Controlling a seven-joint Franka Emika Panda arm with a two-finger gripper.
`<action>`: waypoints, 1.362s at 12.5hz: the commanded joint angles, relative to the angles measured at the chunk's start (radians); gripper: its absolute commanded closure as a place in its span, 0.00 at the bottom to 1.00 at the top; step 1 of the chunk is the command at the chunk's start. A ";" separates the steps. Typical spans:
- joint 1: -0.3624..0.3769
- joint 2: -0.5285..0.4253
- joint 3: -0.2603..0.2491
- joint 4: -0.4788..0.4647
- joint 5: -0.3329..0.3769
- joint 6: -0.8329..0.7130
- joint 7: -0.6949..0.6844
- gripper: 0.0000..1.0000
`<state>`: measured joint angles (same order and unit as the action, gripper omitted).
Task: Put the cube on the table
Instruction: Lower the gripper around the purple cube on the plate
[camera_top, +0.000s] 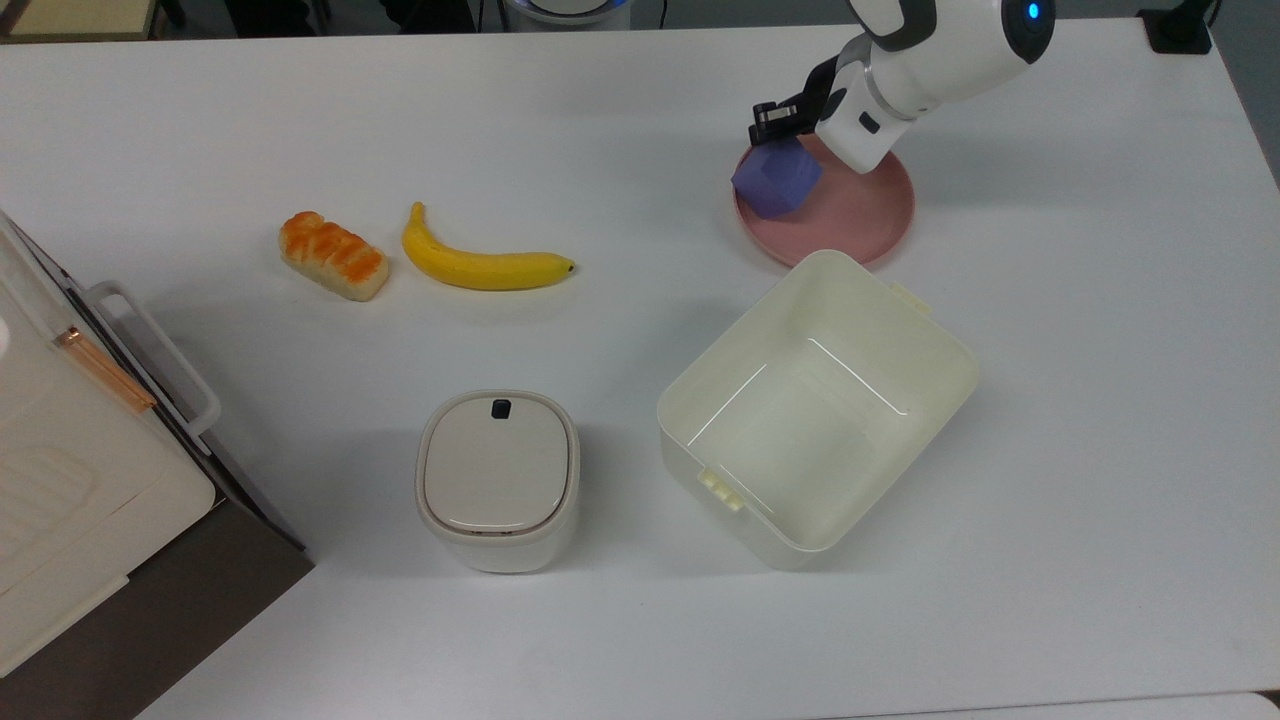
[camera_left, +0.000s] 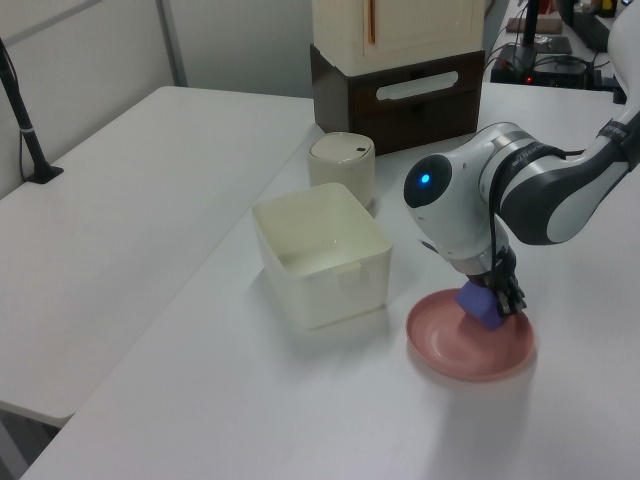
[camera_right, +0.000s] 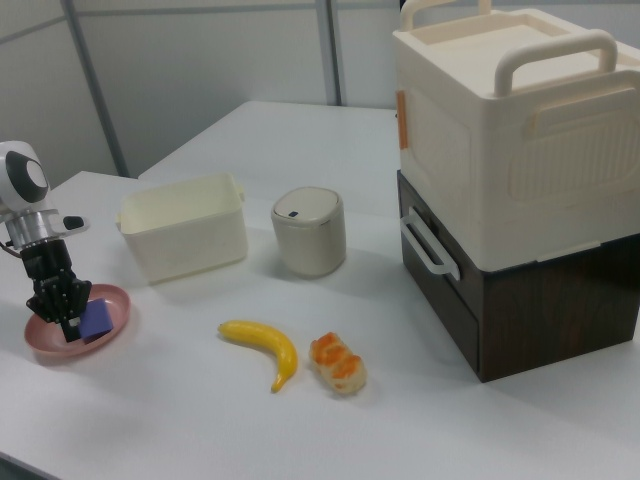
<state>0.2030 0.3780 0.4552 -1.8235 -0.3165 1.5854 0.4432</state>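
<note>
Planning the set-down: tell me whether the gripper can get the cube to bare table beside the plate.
Probably yes. The cube sits in the plate against the gripper's fingers, not held, with bare table alongside and nothing between.

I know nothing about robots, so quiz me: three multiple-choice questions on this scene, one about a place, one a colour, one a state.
1. What lies beside the banana?
A. bread roll
B. plate
C. bin

2. What colour is the plate?
A. green
B. pink
C. black

3. How is the cube right now?
A. flat on the table
B. inside the bin
C. tipped in the plate, against the gripper's fingers

Answers:
1 A, the roll sits just to the top view's left of it.
2 B, its rim is pink.
3 C, the gripper is closing beside it.
</note>
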 joint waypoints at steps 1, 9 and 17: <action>-0.001 -0.002 -0.003 0.016 -0.001 0.004 0.012 1.00; -0.019 -0.036 -0.001 0.029 0.000 -0.005 0.012 1.00; -0.037 -0.033 -0.003 0.121 0.045 0.004 0.093 0.00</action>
<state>0.1516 0.3453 0.4549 -1.7028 -0.2812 1.5838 0.4538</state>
